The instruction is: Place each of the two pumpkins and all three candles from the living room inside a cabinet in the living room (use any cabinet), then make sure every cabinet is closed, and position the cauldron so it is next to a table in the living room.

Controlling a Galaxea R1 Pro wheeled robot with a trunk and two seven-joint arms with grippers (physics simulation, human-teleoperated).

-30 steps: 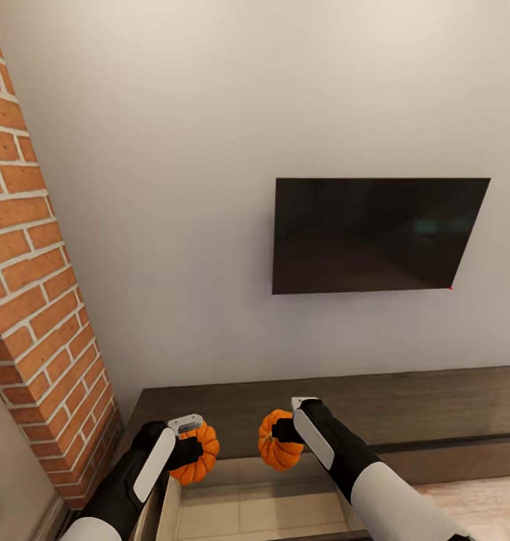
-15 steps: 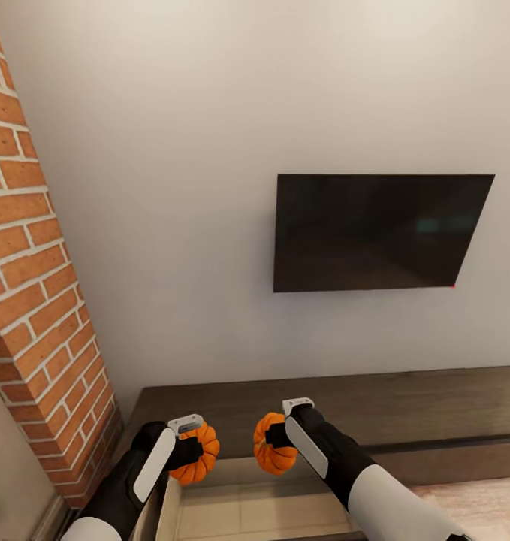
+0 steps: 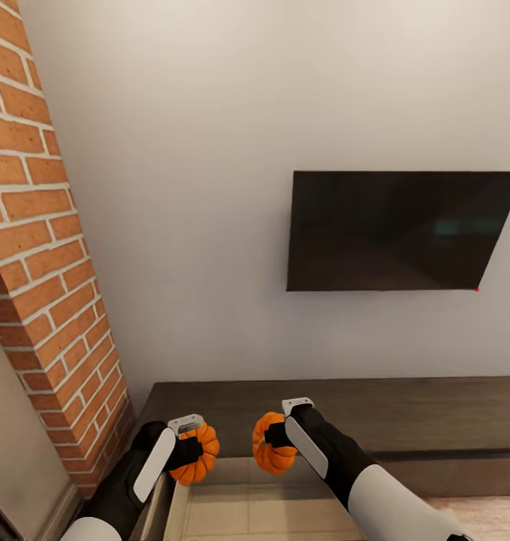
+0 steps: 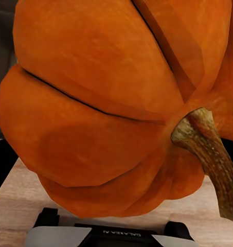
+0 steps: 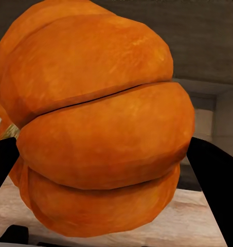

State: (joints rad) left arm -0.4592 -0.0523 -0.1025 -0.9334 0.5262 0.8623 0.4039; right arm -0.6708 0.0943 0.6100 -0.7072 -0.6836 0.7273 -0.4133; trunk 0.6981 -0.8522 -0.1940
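Two pumpkins, left [image 3: 197, 457] and right [image 3: 273, 451], each clamped in a gripper, left [image 3: 185, 451] and right [image 3: 279, 436], held up short of the open drawer [image 3: 247, 507] of the cabinet [image 3: 405, 413]; staying at the same height next.

Wall television [image 3: 401, 229] (dark), brick column [image 3: 40, 248].

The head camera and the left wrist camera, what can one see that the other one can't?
The head view alone takes in the flat black TV on the pale wall, the red brick column, the long dark-brown wood cabinet with its pale open drawer, and the right hand gripping a second round orange pumpkin. The left wrist view alone shows the bent brown stem up close. Both share the ribbed orange pumpkin held in the left hand.
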